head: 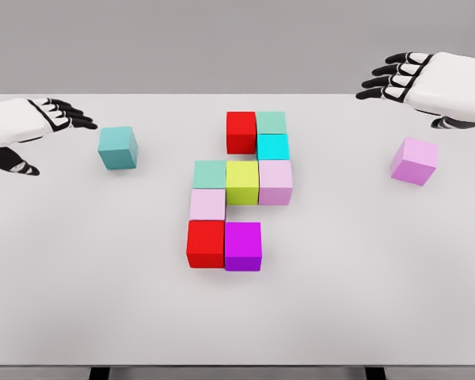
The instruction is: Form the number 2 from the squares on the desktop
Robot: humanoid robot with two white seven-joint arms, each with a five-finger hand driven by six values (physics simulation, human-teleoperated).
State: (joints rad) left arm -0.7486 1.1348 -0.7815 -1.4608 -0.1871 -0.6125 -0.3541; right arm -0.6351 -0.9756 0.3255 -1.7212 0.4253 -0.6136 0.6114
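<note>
Several coloured cubes sit joined in the middle of the white table: a red cube and a green cube on top, a cyan cube below, then a row of green, yellow-green and pink, a pale pink cube, and a red and magenta cube at the bottom. A loose teal cube lies at the left, just right of my open left hand. A loose pink cube lies at the right, below my open right hand.
The table's front edge runs along the bottom of the head view, its far edge behind the cubes. Grey wall behind.
</note>
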